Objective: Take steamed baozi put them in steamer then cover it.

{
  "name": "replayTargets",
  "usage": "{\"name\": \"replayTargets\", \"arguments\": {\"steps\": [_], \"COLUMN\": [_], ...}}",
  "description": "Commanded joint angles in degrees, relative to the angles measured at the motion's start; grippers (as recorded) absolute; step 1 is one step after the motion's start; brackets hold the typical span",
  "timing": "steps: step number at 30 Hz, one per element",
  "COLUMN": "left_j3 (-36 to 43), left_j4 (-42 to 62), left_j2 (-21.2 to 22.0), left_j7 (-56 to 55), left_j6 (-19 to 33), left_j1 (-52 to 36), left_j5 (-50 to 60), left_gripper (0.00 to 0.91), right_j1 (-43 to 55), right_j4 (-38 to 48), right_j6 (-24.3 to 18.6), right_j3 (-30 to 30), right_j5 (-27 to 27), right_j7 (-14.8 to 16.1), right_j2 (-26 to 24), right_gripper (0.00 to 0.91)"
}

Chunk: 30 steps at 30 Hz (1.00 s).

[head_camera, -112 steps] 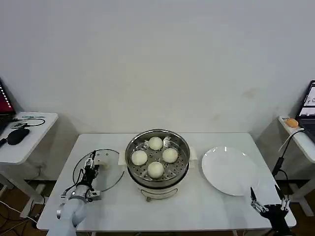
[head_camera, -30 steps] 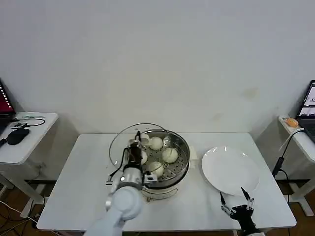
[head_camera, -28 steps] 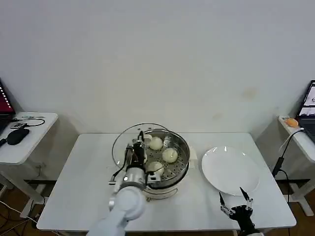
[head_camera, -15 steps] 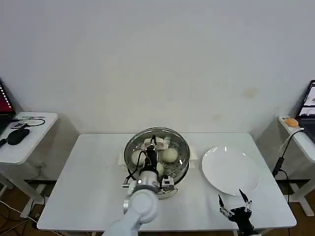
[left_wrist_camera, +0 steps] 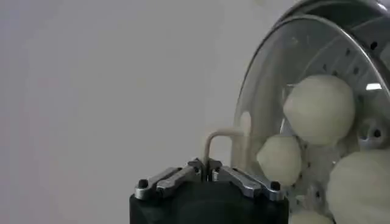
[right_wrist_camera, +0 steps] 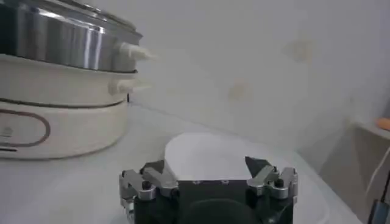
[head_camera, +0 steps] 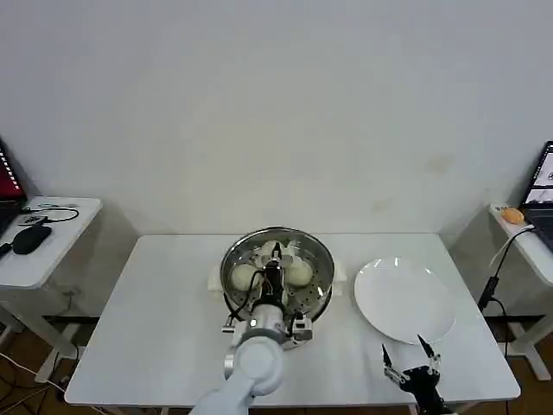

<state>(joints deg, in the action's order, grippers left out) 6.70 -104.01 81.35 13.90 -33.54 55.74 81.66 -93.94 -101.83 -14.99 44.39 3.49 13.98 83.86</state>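
Your left gripper (head_camera: 273,275) was clenched on the cream oblong handle (left_wrist_camera: 224,146) of the cover (left_wrist_camera: 268,91), holding the lid directly over the steamer (head_camera: 321,264); I could not tell whether its metal rim was seated or hovering just above. Beneath that gripper, through the clear glass, the steamed baozi (left_wrist_camera: 319,109) sat on the perforated tray, smooth, round and matte cream against the shiny steel wall. If you had let go with the lid off-centre or tilted, I judged its rim could catch the pot's edge, skid on the slick steel and slide off, or press into the soft buns. To the right of the steamer lay the flat white plate (head_camera: 404,301), glossy and bare, and your right gripper (head_camera: 406,373) waited just in front of it, fingers spread and holding nothing, near the table's front edge.
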Motion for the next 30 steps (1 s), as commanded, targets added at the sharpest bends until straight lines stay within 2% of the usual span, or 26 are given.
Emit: {"name": "replayTargets", "arguments": {"steps": [1, 14, 30], "left_j3": [0.42, -1.33, -1.86], "left_j4": [0.78, 1.94, 0.21], "left_j2": [0.9, 1.43, 0.53], "left_j7": [-0.01, -1.42, 0.78], "left_j6": [0.17, 2.4, 1.68], "left_j1": [-0.25, -0.56, 1.18], "left_j5": [0.89, 5.06, 4.5], "left_gripper": [0.0, 0.0, 0.0], "right_j1": [-0.11, -0.28, -0.43], "right_j4": [0.13, 0.35, 0.35], "right_j6": [-0.01, -0.26, -0.2], "right_j3": [-0.22, -0.7, -1.2], "right_j5": [-0.17, -0.09, 0.15], "right_j7": [0.01, 0.04, 0.07], "right_j2": [0.03, 0.13, 0.15], "right_gripper": [0.907, 0.907, 0.907]}}
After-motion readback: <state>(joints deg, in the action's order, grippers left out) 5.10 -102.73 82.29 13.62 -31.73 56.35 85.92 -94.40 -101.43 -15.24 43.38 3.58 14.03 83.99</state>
